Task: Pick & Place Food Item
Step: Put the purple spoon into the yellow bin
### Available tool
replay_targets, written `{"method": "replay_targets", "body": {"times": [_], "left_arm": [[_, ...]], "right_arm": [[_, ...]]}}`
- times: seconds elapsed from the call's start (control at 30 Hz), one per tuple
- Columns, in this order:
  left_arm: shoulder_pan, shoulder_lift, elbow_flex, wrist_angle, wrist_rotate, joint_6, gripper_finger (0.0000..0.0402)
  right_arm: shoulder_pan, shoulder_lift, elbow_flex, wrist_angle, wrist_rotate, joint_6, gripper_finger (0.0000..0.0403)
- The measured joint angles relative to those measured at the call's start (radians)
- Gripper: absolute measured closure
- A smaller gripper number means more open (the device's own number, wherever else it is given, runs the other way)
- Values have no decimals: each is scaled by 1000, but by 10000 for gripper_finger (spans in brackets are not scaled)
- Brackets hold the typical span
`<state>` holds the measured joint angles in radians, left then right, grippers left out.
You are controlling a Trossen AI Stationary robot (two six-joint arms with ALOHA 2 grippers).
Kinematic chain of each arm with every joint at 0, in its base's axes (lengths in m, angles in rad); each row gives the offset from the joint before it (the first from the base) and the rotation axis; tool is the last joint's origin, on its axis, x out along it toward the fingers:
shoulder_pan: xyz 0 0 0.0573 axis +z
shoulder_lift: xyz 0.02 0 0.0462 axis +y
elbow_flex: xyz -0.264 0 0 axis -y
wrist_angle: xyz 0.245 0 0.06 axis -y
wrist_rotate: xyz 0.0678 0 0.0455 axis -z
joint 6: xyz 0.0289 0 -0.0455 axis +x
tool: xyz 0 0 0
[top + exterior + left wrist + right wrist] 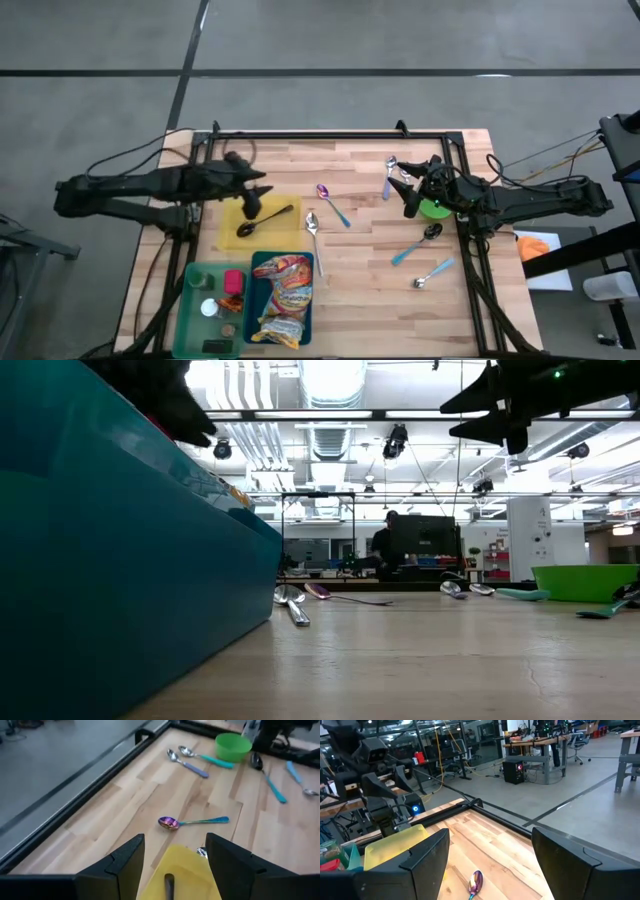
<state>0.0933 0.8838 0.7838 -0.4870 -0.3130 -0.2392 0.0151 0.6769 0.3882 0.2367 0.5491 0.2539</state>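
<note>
- The left gripper (258, 196) hovers with its fingers (125, 862) apart and nothing between them; just below and ahead of the tips lies the yellow plate (284, 226) with a black spoon (266, 220) on it.
- The right gripper (410, 196) also has its fingers (427, 852) spread wide and empty; it hangs above the table (370, 260), with the green bowl (434, 208) just behind its tips and the iridescent spoon (331, 203) out ahead.
- By my reading the step in hand is the approach: no food item is held yet, so the pick has not begun.
- The likeliest task item is the silver spoon, lying just right of the yellow plate, well apart from both sets of fingers and nearer the left arm's side.
- The bag looks crinkled and glossy, printed in orange and red, lying flat and filling much of the bin.
- The next move would call for the left fingers to travel past the plate, come down just beside it, and close on the silver spoon.
</note>
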Motion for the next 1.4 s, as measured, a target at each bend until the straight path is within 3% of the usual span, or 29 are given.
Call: {"method": "replay_targets", "body": {"times": [0.17, 0.33, 0.53, 0.7, 0.9, 1.4], "left_arm": [[0, 186, 94, 2, 0, -6, 190], [0, 363, 199, 4, 16, 120, 190], [3, 556, 297, 40, 143, 235, 190], [17, 680, 332, 134, 281, 416, 190], [77, 811, 407, 196, 439, 452, 190], [144, 1052, 462, 248, 463, 520, 190]], "right_arm": [[0, 0, 0, 0, 0, 0, 122], [0, 0, 0, 0, 0, 0, 122], [0, 0, 0, 0, 0, 0, 122], [0, 0, 0, 0, 0, 0, 122], [0, 0, 0, 0, 0, 0, 122], [0, 0, 0, 0, 0, 0, 122]]}}
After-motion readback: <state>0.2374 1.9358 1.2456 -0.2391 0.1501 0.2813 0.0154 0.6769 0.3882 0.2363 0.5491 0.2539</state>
